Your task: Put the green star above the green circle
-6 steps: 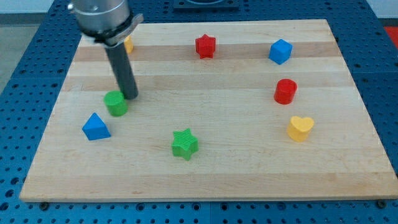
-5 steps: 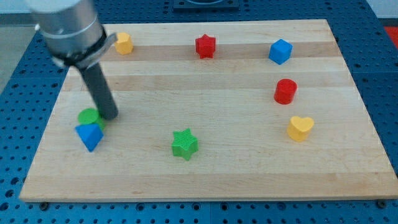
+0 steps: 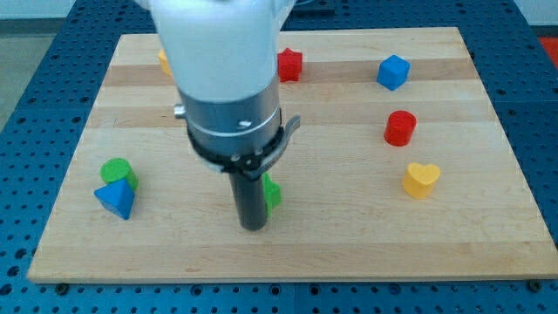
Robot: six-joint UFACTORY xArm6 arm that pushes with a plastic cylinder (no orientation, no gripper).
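The green star [image 3: 272,194] lies at the lower middle of the wooden board [image 3: 349,235], mostly hidden behind my rod; only its right edge shows. My tip [image 3: 253,226] rests on the board just left of and slightly below the star, touching or nearly touching it. The green circle [image 3: 115,171] sits at the view's lower left, pressed against the blue triangle [image 3: 116,199] just below it. The star is far to the right of the circle and a little lower.
A red star [image 3: 290,64] and a partly hidden yellow block [image 3: 163,61] lie near the top edge. A blue cube [image 3: 393,71] is at the top right. A red cylinder [image 3: 400,128] and a yellow heart [image 3: 421,180] are at the right.
My tip has swung from beside the green circle at the left to the green star at the lower middle. The circle and blue triangle were pushed left and down, ending pressed together.
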